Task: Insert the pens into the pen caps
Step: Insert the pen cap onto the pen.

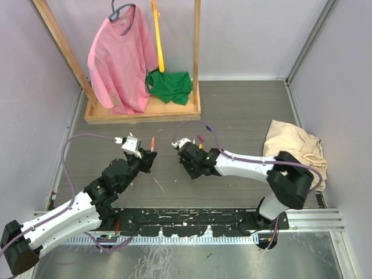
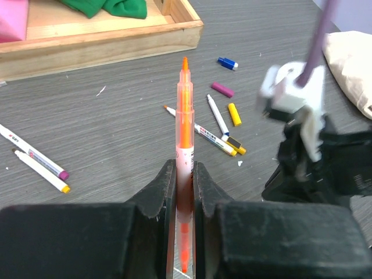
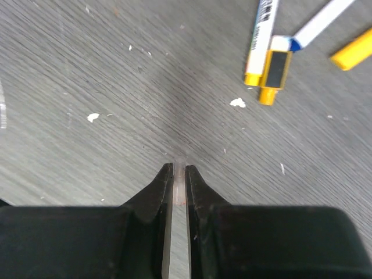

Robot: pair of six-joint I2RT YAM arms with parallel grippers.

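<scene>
My left gripper (image 2: 184,174) is shut on an orange pen (image 2: 185,116), which stands up out of the jaws with its tip pointing away; from above the same pen (image 1: 152,141) shows at the gripper (image 1: 148,152). Low over the table to its right, my right gripper (image 3: 179,170) is shut on a small pale translucent pen cap (image 3: 179,164). Beyond it lie two pens with yellow ends (image 3: 263,40) and a blue-tipped pen (image 3: 319,23). Blue (image 2: 228,63), magenta (image 2: 222,89) and yellow (image 2: 234,114) pen caps lie loose on the table. Two more pens (image 2: 35,163) lie far left.
A wooden tray (image 1: 142,110) at the back holds a rack with a pink shirt (image 1: 122,58), a green cloth (image 1: 170,86) and a yellow strap (image 1: 157,40). A beige cloth (image 1: 296,148) is heaped at the right. Small white flecks dot the grey table.
</scene>
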